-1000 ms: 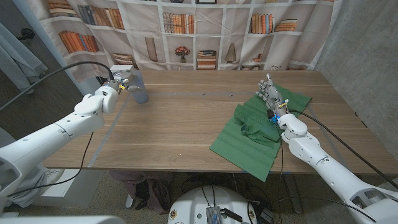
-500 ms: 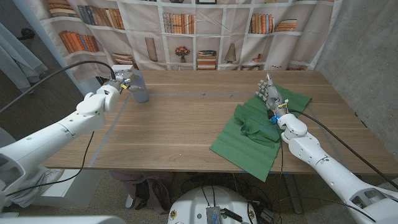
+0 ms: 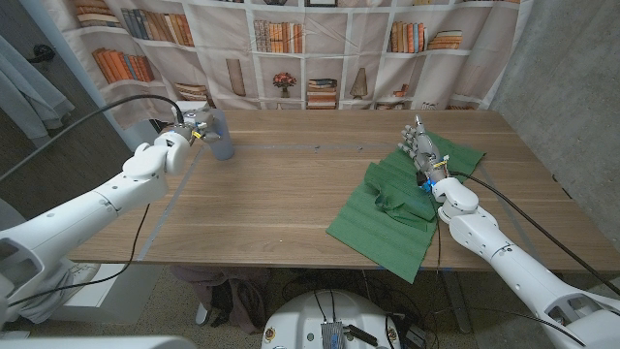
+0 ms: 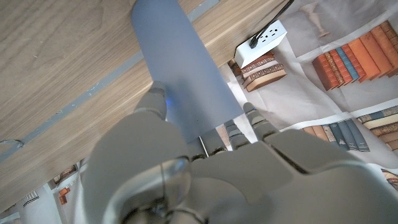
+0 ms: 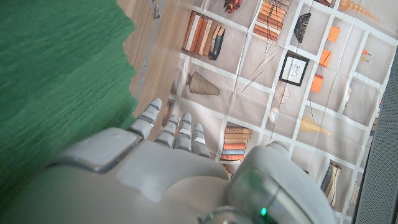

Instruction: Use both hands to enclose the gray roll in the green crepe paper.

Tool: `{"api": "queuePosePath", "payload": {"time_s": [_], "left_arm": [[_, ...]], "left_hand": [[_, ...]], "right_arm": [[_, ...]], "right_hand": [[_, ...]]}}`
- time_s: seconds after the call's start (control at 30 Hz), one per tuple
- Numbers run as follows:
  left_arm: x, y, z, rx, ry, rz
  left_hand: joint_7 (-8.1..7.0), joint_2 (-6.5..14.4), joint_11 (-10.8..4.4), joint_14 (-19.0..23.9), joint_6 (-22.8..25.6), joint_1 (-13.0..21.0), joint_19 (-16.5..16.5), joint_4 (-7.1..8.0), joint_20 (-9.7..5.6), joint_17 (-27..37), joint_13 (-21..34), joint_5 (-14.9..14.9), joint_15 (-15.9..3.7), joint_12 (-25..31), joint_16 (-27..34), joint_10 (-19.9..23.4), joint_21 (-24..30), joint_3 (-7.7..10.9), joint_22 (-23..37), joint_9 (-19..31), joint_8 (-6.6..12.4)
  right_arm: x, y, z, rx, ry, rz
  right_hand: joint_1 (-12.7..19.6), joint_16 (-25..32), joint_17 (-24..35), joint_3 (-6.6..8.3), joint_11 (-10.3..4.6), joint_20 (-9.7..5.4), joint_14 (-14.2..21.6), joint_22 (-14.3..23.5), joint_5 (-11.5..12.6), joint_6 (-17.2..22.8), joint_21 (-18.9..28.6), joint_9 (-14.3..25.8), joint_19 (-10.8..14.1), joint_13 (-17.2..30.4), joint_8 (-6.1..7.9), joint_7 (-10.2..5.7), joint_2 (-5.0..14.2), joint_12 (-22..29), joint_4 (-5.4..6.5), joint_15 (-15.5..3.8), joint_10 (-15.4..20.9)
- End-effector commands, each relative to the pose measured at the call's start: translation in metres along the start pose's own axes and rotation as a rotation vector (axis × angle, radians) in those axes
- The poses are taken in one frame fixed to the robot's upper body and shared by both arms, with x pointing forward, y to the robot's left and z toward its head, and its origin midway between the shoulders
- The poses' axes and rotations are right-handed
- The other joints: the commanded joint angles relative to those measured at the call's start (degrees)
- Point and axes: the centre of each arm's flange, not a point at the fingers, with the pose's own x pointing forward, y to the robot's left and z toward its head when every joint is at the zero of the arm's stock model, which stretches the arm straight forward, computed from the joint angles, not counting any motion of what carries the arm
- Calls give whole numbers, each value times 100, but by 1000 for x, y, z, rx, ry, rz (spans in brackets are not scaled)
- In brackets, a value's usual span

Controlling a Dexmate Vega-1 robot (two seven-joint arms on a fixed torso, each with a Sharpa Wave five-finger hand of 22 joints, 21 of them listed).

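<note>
The left hand [image 3: 180, 136] has its fingers around the gray roll [image 3: 219, 134], which stands upright at the far left part of the table [image 3: 281, 194], just beyond the fingertips; in the left wrist view the roll [image 4: 186, 74] runs out from between the fingers [image 4: 155, 106], so the hand seems to hold it, though how firmly I cannot tell. The right hand [image 3: 420, 147] waits well apart from it, fingers loosely spread and holding nothing, over the far part of the green crepe paper [image 3: 392, 208], which lies rumpled with a bunched fold near that wrist. The long carry between roll and paper looks like the main hazard: a smooth roll gripped low could tip or slip out. A second risk is the paper itself; if the roll lands on the crumpled fold and not on a flat stretch, the wrap may bunch. Crepe tears easily, so a hard pull by either hand could rip it.
</note>
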Motion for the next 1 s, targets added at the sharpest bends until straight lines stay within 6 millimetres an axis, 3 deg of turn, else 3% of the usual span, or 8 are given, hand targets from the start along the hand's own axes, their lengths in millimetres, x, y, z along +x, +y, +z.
{"api": "queuePosePath", "payload": {"time_s": [0.03,0.07,0.17,0.27,0.33,0.47,0.63,1.0], "left_arm": [[-8,-3,9,-12,-5,72],[-8,-3,10,-14,-9,79],[-12,-1,14,-28,-26,115],[-16,3,18,-60,-35,166],[-18,5,21,-83,-43,199],[-20,11,28,-113,-69,235],[-22,17,31,-197,-113,291],[-28,24,43,-421,-171,449]], "left_hand": [[-78,88,42,2951,292,773,325,-36,-29,933,338,79,-1145,447,887,360,106,295,28,61,254],[-58,47,64,3056,406,903,376,-31,-44,1048,328,62,-1151,466,949,374,119,292,38,0,288],[7,29,111,3807,514,1138,1001,33,-166,1492,162,0,-1168,425,1337,442,399,214,127,-232,290],[31,8,127,4113,532,1248,1212,51,-373,1648,93,-25,-1172,409,1416,471,551,165,195,-322,284],[87,1,130,4136,524,1285,1284,49,-392,1675,84,-31,-1172,406,1400,471,612,157,228,-333,284],[174,35,131,4266,453,1346,1503,80,-630,1693,109,-50,-1169,416,1323,418,828,151,353,-345,273],[387,119,130,4234,158,1438,1918,119,-582,1679,233,-49,-1163,421,1068,143,1292,154,629,-195,284],[372,175,126,4107,31,1437,1710,174,-678,1649,364,-35,-1155,468,821,-61,1395,145,745,-142,286]], "right_arm": [[-1,0,1,-3,-2,2],[-1,0,1,-3,-3,1],[-1,-1,2,-4,-5,-1],[-2,-2,2,-4,-5,-5],[-3,-3,2,-4,-5,-6],[-4,-3,2,-5,-4,-8],[-5,-4,1,-5,-4,-14],[-7,-5,-1,-6,-3,-23]], "right_hand": [[1,12,14,-15,15,-34,44,9,-12,40,42,17,4,29,10,20,53,5,-18,-6,47],[1,13,14,-15,15,-33,47,9,-12,40,42,17,4,29,10,20,53,4,-19,-9,46],[1,14,14,-15,16,-35,50,9,-13,40,42,17,4,29,10,20,53,2,-19,-5,40],[2,13,14,-15,20,-34,46,9,-13,40,44,17,7,29,10,20,53,1,-20,-6,40],[1,13,14,-15,10,-34,47,9,-14,36,44,17,8,29,8,17,52,0,-21,-7,37],[1,13,13,-15,12,-38,47,9,-14,40,45,17,11,29,10,20,51,0,-21,-6,36],[0,13,14,-14,12,-41,47,9,-15,42,45,17,11,29,10,18,54,0,-21,-10,35],[2,11,13,-13,8,-40,43,9,-15,41,43,17,7,29,9,13,54,-1,-24,-10,34]]}}
